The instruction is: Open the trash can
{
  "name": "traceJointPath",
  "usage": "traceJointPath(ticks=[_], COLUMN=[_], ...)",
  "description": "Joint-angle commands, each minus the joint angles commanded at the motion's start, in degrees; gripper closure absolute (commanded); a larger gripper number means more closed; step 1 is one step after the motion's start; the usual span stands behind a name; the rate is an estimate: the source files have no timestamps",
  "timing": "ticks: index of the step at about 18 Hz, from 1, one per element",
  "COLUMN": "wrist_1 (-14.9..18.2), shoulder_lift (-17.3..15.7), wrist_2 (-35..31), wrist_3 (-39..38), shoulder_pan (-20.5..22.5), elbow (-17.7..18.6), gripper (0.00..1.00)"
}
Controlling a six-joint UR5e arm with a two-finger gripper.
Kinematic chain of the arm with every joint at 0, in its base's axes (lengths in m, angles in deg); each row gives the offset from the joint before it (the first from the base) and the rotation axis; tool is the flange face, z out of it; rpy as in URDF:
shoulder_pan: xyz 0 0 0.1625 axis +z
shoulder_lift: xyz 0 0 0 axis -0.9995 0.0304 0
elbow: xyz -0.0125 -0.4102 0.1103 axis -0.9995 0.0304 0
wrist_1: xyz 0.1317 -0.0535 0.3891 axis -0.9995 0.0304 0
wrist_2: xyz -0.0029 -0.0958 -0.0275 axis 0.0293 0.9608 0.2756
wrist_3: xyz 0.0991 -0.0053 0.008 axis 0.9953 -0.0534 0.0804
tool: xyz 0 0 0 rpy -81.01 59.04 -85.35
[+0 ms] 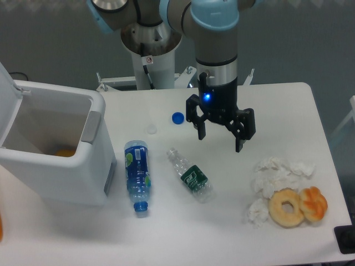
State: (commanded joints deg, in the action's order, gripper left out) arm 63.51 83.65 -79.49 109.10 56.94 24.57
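The trash can (66, 172) is a large white boxy bin at the table's left. Its lid (6, 100) stands raised at the far left, and the inside is open to view with something orange (65, 152) at the bottom. A grey tab (92, 126) sits on its right rim. My gripper (221, 141) hangs over the middle of the table, well to the right of the bin. Its fingers are spread apart and hold nothing.
A blue-labelled bottle (137, 174) and a green-labelled bottle (191, 176) lie between bin and gripper. A blue cap (177, 117) and a white cap (151, 129) lie behind them. Crumpled tissues (274, 174), a doughnut (287, 207) and a pastry (314, 203) lie at the right.
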Motion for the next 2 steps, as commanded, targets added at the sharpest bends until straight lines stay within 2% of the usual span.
traceJointPath(ticks=[2], wrist_1=[0.00], shoulder_lift=[0.09], wrist_2=[0.00], wrist_3=[0.00], shoulder_pan=[0.00], elbow=[0.00], gripper=[0.00])
